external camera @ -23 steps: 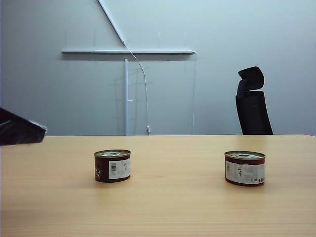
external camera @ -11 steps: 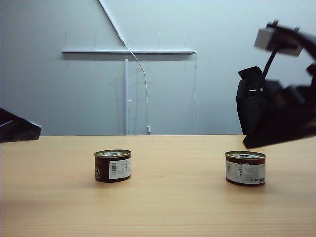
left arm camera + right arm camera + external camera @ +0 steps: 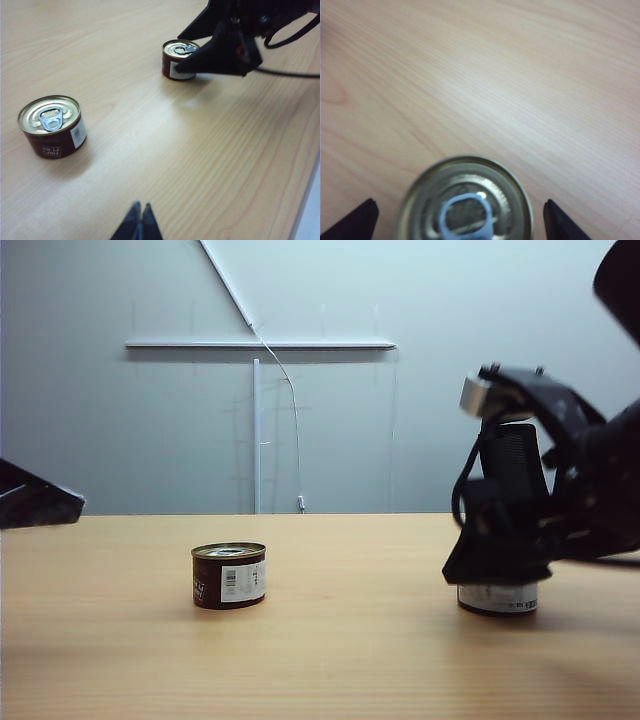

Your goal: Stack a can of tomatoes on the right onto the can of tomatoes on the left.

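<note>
Two short tomato cans with dark red labels and gold pull-tab lids stand upright on the wooden table. The left can stands alone. My right gripper is lowered over the right can, open, one dark fingertip on each side of the lid with a gap to the can. In the exterior view the gripper covers the can's upper part. My left gripper is shut on nothing, over bare table nearer than the left can.
The left arm's dark body pokes in at the exterior view's left edge above the table. A black office chair stands behind the table. The table's edge shows in the left wrist view.
The right arm swung in from the upper right and came down over the right can, jaws open. Both cans stayed put. The left arm hardly shifted.
</note>
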